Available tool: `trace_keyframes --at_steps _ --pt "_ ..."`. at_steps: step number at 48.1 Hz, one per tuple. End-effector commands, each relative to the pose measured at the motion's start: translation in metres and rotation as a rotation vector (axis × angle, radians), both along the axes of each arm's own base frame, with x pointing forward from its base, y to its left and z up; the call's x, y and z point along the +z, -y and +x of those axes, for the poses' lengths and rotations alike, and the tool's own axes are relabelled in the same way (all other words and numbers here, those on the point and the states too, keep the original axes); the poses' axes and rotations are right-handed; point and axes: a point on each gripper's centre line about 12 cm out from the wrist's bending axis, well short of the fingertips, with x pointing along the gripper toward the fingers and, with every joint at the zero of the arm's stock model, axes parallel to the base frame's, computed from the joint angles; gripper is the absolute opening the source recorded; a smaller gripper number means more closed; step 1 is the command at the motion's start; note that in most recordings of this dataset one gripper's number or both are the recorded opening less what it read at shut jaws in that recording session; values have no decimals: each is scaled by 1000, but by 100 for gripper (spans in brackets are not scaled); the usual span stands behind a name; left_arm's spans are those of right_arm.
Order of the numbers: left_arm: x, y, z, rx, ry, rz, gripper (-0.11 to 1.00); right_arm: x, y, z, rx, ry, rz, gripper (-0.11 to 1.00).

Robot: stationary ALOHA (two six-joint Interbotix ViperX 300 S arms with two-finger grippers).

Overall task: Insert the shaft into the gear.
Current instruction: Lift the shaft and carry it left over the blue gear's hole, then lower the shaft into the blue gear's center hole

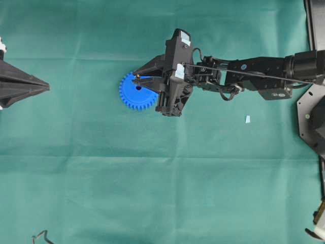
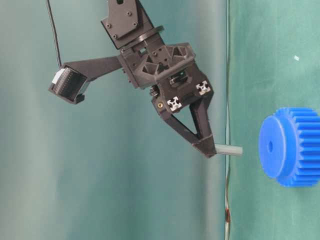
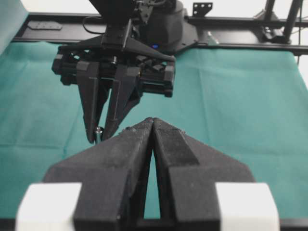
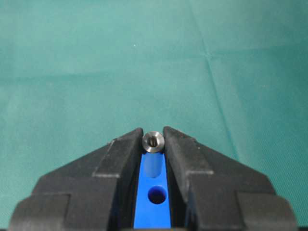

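The shaft (image 4: 153, 142) is pinched upright between the tips of the right claw (image 4: 153, 144) and held above the gear (image 1: 137, 91), which lies flat on the bench (image 1: 101, 178), so that the pin can be lined up with the centre hole (image 4: 157, 195). The left claw (image 3: 153, 126) is kept closed, empty and well apart, presumably to leave the approach free.

Open gap—shaft (image 2: 229, 149) to gear (image 2: 292, 146).

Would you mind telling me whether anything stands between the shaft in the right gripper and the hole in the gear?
Nothing visible does. The right gripper holds the shaft above the gear, with open air between the pin's tip and the hub. Its centre hole looks clear, though the pin appears slightly off from it.
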Motion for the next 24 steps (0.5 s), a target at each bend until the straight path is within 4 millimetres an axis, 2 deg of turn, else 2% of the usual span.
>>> trace_keyframes --at_steps 1,14,24 --pt "11 -1 2 3 28 3 0 4 0 3 -1 15 0 19" --pt "11 -1 2 2 28 5 0 -23 7 6 -24 -23 7 19" --pt "10 -1 2 3 26 3 0 -35 8 8 -32 -28 12 19"
